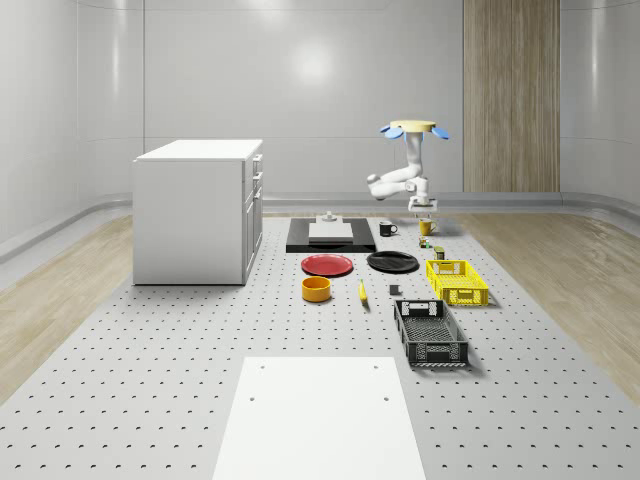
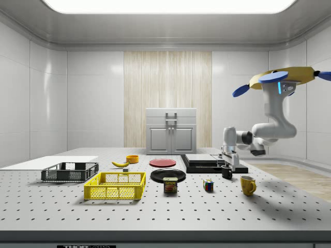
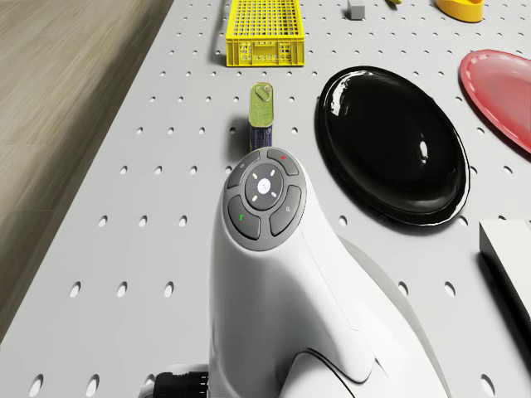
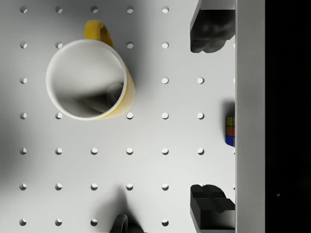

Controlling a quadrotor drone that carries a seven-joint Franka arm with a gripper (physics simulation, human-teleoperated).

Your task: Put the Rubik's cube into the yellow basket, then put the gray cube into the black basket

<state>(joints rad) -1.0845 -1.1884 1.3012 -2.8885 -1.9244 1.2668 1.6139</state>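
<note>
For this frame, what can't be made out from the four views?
- Rubik's cube: in the wrist view a pale bar covers most of it; the side view shows it whole.
- Gray cube: cut by the drone view's edge; too small in the whole-scene view.
- Black basket: contents hidden behind its mesh wall in the side view.
- Claw: fingers partly cut off by that bar.

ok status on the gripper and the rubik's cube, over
Drone hovering over the table's far end, gripper open, empty, above the table. Rubik's cube on the table, untouched. Yellow mug close beside it.
</note>
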